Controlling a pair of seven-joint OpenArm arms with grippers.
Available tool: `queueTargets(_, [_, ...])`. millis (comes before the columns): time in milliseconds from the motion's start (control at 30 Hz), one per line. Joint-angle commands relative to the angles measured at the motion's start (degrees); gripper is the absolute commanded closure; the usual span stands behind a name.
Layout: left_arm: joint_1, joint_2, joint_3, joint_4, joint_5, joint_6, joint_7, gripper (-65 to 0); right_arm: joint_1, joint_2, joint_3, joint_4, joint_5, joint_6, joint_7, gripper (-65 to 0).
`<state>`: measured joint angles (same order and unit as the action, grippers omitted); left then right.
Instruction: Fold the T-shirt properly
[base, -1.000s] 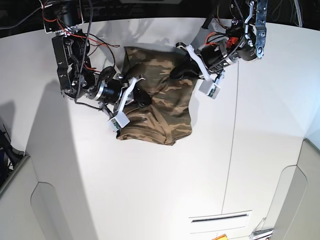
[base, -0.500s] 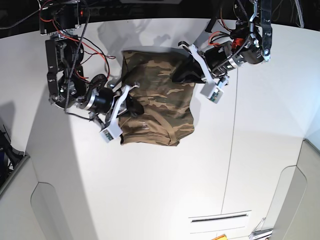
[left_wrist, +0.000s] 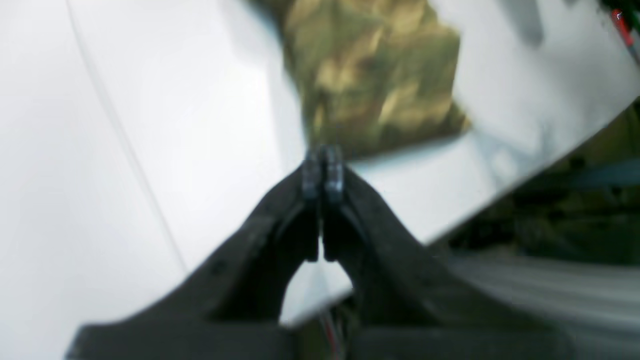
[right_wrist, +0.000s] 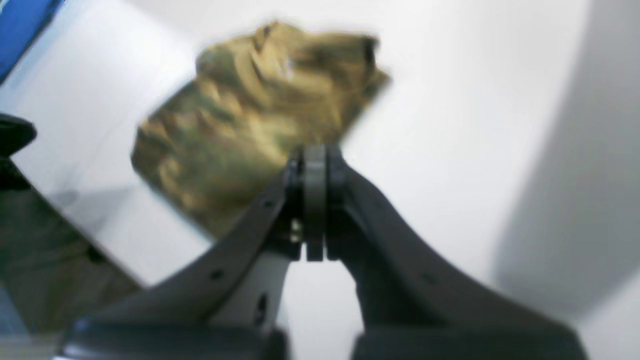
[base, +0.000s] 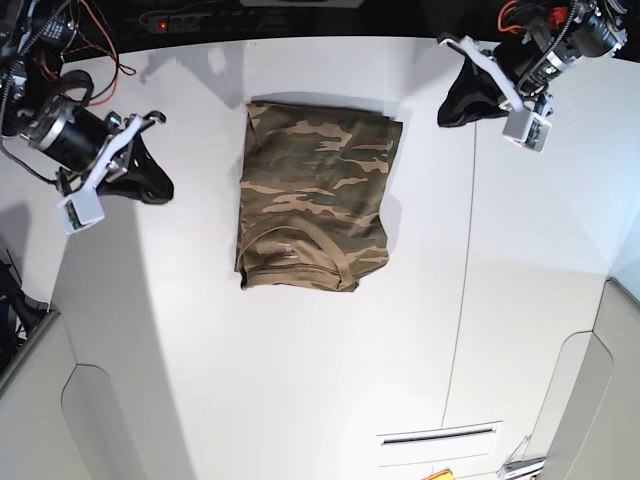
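The camouflage T-shirt (base: 315, 195) lies flat on the white table (base: 300, 380) as a folded rectangle, with its tan neckband near the front edge of the fold. My left gripper (base: 447, 113) is shut and empty, off the shirt's far right corner. My right gripper (base: 160, 188) is also shut and empty, well to the left of the shirt. In the left wrist view the shut left gripper (left_wrist: 322, 162) points at a corner of the T-shirt (left_wrist: 370, 75). In the right wrist view the right gripper (right_wrist: 314, 162) is shut in front of the blurred T-shirt (right_wrist: 250, 125).
A thin seam (base: 463, 280) runs down the table right of the shirt. A narrow slot (base: 438, 436) sits near the front right. Cables and dark equipment (base: 170, 20) line the back edge. The table's far edge (left_wrist: 500, 195) drops to a dark area.
Both grippers have lifted off the shirt and pulled outward, the right arm far to the left and the left arm up to the right. The shirt now lies uncovered.
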<state>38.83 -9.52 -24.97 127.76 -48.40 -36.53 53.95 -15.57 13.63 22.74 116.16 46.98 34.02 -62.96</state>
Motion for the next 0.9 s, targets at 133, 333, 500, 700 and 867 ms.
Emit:
queueTargets(133, [6.4,-0.3,-4.4,1.2,-5.2,-3.4,0.7,0.0,-8.0,4.9,3.3,1.0,8.5,0.5,-1.3,0.0])
queueTargets(333, [14.7,-0.3,-5.2,1.2,-5.7,-3.4,0.8,0.0,-17.5,11.0,2.6,1.0,14.1,0.7,-3.8,0.0])
queueTargets(500, [19.8,-0.3,-5.1,1.0,0.0,-3.4,0.8,0.0,-23.4,14.0,2.1,1.0,18.2,0.7,-6.6,0.0])
queueTargets(700, [25.4,-1.0,-5.0,-3.5,4.8,-3.5,0.7,0.0,-28.6,17.7,-1.8,0.1,17.2,0.7,-8.0,0.0])
queueTargets(867, [25.5,-7.1,-4.9,-14.6,5.9,-3.5,0.1,0.0,-29.9,17.9,-10.5,-4.3,11.9,0.0,-7.8,0.0])
